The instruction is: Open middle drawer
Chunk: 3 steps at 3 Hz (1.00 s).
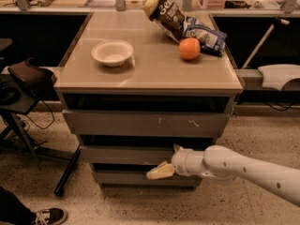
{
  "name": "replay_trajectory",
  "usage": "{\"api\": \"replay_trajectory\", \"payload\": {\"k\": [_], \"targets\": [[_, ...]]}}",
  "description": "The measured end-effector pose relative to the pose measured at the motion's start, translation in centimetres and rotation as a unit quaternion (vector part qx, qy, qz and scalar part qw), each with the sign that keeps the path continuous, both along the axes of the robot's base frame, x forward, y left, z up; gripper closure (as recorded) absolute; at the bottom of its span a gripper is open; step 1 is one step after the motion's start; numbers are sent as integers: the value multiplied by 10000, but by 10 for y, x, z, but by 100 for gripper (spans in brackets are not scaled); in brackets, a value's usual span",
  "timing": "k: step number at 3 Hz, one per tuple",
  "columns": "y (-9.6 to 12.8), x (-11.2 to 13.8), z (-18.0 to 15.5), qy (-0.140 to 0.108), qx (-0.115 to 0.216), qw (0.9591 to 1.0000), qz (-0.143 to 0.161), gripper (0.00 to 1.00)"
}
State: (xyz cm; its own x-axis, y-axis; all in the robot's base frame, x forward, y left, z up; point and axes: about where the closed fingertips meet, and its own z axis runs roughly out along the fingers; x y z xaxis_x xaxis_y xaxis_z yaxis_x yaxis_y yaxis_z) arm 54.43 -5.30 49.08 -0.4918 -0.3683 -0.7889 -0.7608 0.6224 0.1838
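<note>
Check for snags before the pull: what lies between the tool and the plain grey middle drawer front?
Nothing shows between them in the camera view: the cream tool overlaps the lower edge of the plain grey middle drawer front.
</note>
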Motion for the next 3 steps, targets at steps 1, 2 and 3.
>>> {"api": "replay_trajectory", "payload": {"k": [1,2,3], "targets": [[5,-3,-12,-73,-249,9997,-49,0],[4,16,-33,-291,-708,9964,-358,0],[-4,34,-30,-523,-824,9932,-638,0]]}}
